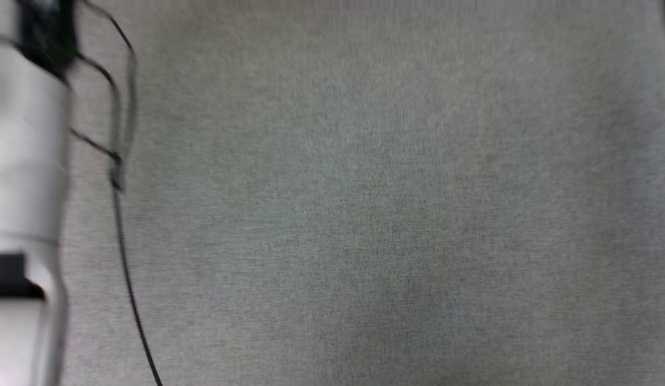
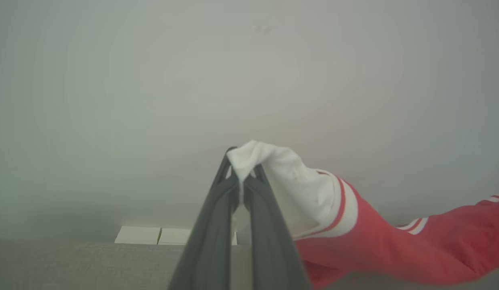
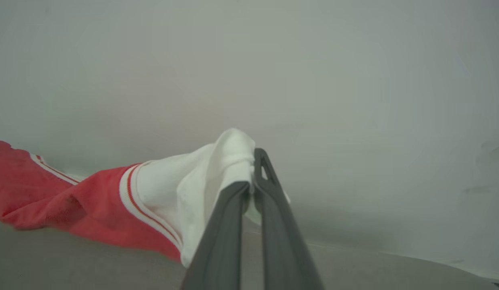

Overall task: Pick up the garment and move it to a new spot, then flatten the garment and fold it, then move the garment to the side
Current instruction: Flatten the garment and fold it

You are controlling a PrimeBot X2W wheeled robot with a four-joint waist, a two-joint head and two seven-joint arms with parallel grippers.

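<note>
Grey woven surface (image 1: 364, 214); soft garment (image 2: 394, 249).

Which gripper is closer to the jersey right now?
Neither, it's a tie: both hold the garment. The left gripper is shut on a white sleeve, and the right gripper is shut on the other sleeve, with the red body trailing away from each.

the garment (image 2: 394, 245) is soft matt cloth, the left claw (image 2: 244, 162) smooth matt plastic, the surface (image 1: 364, 187) woven cloth.
</note>
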